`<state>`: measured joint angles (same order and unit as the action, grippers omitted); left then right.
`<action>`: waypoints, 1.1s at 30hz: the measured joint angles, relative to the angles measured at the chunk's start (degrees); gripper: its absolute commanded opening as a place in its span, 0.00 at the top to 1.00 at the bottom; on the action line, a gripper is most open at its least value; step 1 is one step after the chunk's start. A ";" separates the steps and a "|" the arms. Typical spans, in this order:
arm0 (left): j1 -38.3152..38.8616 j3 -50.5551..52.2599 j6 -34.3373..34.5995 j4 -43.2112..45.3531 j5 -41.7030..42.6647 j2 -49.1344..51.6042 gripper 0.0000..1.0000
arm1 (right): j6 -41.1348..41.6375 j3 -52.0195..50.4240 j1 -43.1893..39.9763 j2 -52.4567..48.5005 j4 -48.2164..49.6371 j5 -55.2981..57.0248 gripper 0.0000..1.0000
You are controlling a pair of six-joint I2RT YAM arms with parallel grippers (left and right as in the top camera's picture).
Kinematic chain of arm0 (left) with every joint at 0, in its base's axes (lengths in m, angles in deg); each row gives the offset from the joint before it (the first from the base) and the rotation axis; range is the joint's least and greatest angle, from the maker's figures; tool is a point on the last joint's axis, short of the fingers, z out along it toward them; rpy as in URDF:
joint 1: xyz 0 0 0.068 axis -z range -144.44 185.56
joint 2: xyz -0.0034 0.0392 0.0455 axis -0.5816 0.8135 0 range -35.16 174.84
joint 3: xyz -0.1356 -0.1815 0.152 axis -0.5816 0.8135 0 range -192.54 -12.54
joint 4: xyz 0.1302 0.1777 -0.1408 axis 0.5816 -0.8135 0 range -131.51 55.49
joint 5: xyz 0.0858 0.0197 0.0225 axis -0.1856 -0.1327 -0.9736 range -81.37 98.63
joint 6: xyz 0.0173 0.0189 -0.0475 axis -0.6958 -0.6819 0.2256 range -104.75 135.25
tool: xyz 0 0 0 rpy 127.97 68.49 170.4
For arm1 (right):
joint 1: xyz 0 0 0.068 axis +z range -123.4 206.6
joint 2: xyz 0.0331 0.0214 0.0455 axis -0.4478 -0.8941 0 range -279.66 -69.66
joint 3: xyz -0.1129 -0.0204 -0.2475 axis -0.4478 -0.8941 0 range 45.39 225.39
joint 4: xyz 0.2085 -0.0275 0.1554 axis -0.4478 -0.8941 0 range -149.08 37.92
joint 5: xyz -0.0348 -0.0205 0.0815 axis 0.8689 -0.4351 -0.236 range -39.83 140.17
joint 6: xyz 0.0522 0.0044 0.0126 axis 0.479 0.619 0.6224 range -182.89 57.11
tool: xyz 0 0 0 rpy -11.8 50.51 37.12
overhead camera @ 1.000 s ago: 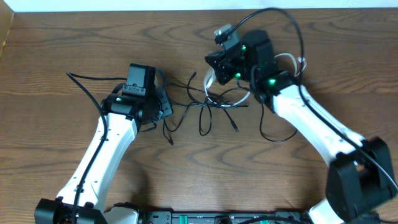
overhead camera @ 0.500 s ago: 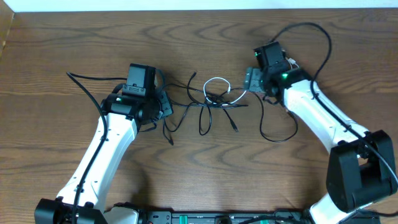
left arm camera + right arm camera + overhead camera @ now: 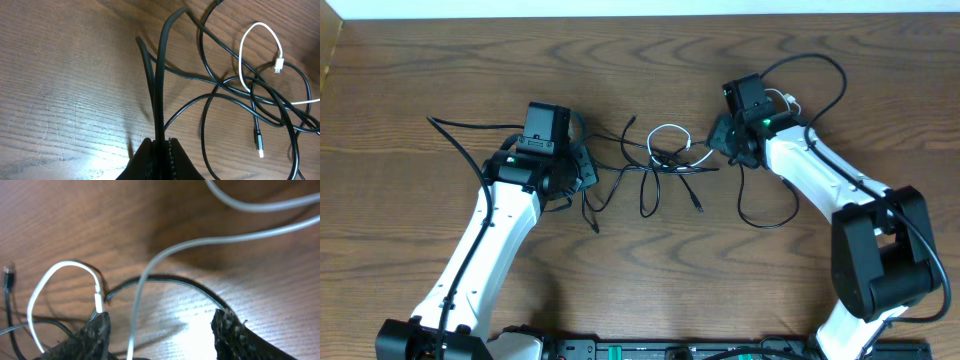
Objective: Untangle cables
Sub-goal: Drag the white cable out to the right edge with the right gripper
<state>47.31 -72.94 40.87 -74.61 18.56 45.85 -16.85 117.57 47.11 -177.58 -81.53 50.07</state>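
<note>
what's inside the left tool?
A black cord, pinched in the shut left tool; two strands emerge from between the fingers. The pinched part is covered, so one folded cord or two is unclear.

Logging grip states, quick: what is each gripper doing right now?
The left gripper is shut on a black cable.
The right gripper is open.

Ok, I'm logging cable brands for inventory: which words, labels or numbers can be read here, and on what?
None can be read in any view.
White cord and white plug: blank.
Black cords: blank; black plug is too small to tell.
Left arm and right arm: no legible label.
</note>
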 measured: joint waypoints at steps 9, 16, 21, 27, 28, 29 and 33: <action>0.00 0.00 0.00 -0.02 0.02 0.00 0.92 | -1.70 -0.15 0.13 -1.55 4.13 -0.42 0.99; 0.00 0.00 0.00 -0.02 0.02 0.00 0.92 | -11.30 -0.15 -6.62 2.89 4.50 -0.11 0.99; 0.00 0.00 0.00 -0.02 0.00 0.00 0.92 | -18.10 -0.13 -15.78 15.28 5.77 2.93 0.99; 0.00 0.00 0.00 0.00 0.02 0.00 0.92 | -21.55 0.26 -27.06 25.90 5.68 6.64 0.99; 0.00 0.00 0.00 -0.02 0.02 0.00 0.92 | -21.73 0.28 -27.93 26.25 5.29 7.02 0.99; 0.00 0.00 0.00 0.00 0.02 0.00 0.92 | -21.86 0.35 -29.03 26.43 4.55 7.23 0.99; 0.00 0.00 0.00 -0.02 0.02 0.00 0.93 | -23.15 0.35 -32.39 25.40 0.61 7.72 0.99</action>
<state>47.31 -72.94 40.87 -74.63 18.59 45.85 -39.99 117.92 14.72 -152.18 -80.92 57.79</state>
